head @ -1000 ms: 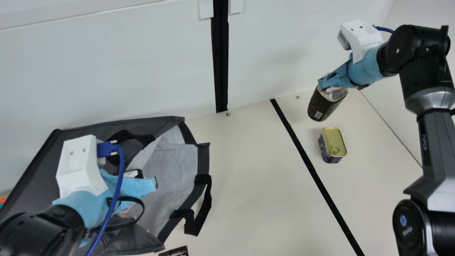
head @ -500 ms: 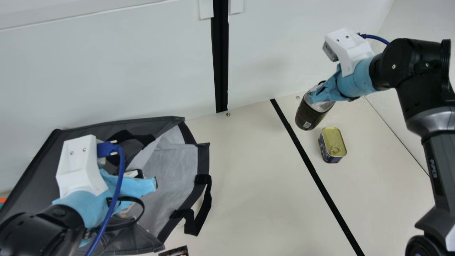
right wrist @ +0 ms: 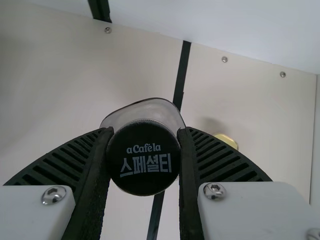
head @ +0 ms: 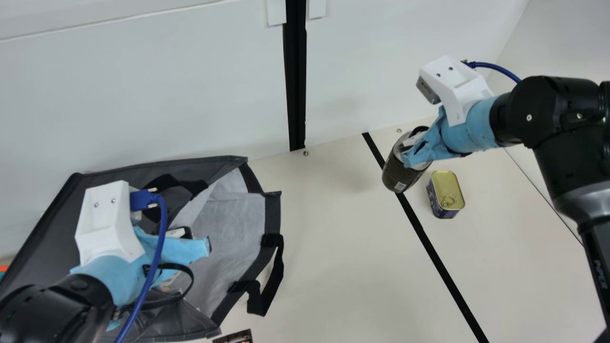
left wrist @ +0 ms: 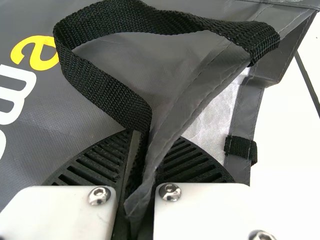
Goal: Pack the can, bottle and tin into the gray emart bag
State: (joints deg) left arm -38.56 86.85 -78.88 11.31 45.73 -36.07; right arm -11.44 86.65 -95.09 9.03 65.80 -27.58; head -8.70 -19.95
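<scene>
Bottle (head: pixel 399 174) dark-labelled, black-capped, clear-shouldered, tilted | right fingers (head: pixel 424 150) closed on it | left fingers (head: pixel 193 248) pinching gray bag (head: pixel 52 233)

Over there a black strip (head: pixel 439 262) slants from the desk's (head: pixel 343 238) back edge, a black bar (head: pixel 296 85) climbs the wall (head: pixel 143 85); forward lies a dark printed item (head: pixel 236 337), something orange-and-teal (head: pixel 3 268) farther left.

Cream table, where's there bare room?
Bare, in the main view: between the open gray fabric bag and the black stripe; right of the stripe, below the gold-lidded tin. Crowded: the bag, gripped by the left tool, and near the tin, where the right tool holds a dark bottle.
</scene>
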